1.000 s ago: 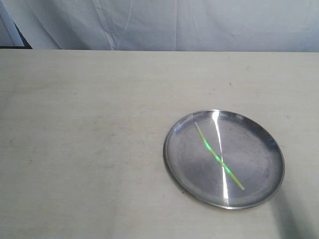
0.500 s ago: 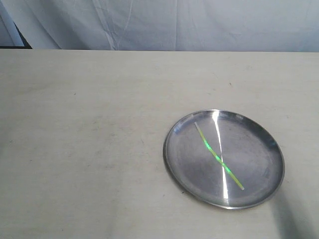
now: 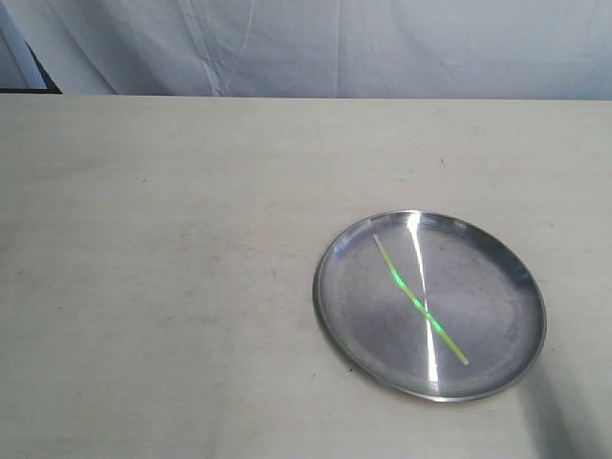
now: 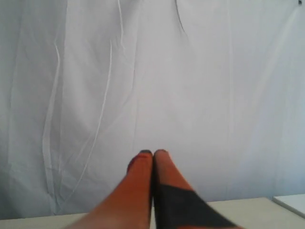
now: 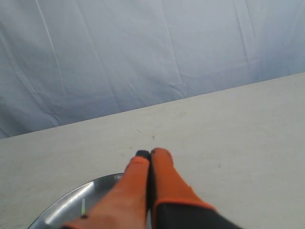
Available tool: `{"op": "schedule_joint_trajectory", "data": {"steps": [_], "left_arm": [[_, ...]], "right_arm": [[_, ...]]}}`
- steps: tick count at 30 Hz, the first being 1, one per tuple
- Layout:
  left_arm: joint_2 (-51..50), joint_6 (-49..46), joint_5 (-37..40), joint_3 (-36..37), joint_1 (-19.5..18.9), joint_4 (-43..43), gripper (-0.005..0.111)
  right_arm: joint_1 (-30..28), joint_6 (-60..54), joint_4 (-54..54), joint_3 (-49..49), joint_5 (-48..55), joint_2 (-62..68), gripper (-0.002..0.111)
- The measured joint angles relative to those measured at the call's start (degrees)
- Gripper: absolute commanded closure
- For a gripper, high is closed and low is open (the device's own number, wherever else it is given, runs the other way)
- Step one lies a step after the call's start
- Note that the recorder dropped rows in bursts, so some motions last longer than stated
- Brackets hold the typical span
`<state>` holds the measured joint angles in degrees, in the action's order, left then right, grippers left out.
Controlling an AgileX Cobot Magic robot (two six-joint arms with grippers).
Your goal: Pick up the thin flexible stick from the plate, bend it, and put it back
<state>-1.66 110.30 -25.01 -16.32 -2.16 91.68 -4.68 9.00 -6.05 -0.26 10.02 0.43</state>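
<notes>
The round silver plate [image 3: 497, 258] lies on the table at the right of the exterior view. On it rests the thin yellow-green stick [image 3: 419, 300], running diagonally and crossing a white glare streak. Neither arm shows in the exterior view. In the right wrist view my right gripper [image 5: 150, 153] is shut and empty, its orange fingers hovering over the plate's rim [image 5: 64, 206], where a short piece of the stick [image 5: 83, 206] shows. The left wrist view shows my left gripper [image 4: 152, 153] shut and empty, pointing at the white backdrop, with the plate out of sight.
A pale wooden table [image 3: 153, 268] fills the exterior view, backed by a white cloth curtain [image 3: 382, 48]. A white flat edge [image 4: 291, 202] shows at the corner of the left wrist view.
</notes>
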Motion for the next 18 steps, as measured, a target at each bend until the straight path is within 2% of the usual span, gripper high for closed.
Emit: {"op": "schedule_joint_trajectory", "data": {"steps": [2, 5, 10, 13, 17, 18], "left_arm": [[0.0, 2.83, 0.32, -1.02, -0.14, 4.75, 0.107], [0.0, 5.33, 1.54, -1.25, -0.85, 7.3, 0.107], [0.0, 8.45, 5.81, -1.25, -1.75, 6.44, 0.107], [0.0, 8.68, 13.3, -1.25, -1.75, -6.2, 0.107], [0.0, 2.38, 31.94, -2.0, -1.75, -39.17, 0.107], [0.0, 0.11, 36.33, -2.11, -1.75, -44.94, 0.107]], "right_arm": [[0.0, 0.0, 0.0, 0.0, 0.0, 0.0, 0.108], [0.0, 0.0, 0.0, 0.0, 0.0, 0.0, 0.108], [0.0, 0.0, 0.0, 0.0, 0.0, 0.0, 0.108], [0.0, 0.0, 0.0, 0.0, 0.0, 0.0, 0.108], [0.0, 0.0, 0.0, 0.0, 0.0, 0.0, 0.108], [0.0, 0.0, 0.0, 0.0, 0.0, 0.0, 0.108]]}}
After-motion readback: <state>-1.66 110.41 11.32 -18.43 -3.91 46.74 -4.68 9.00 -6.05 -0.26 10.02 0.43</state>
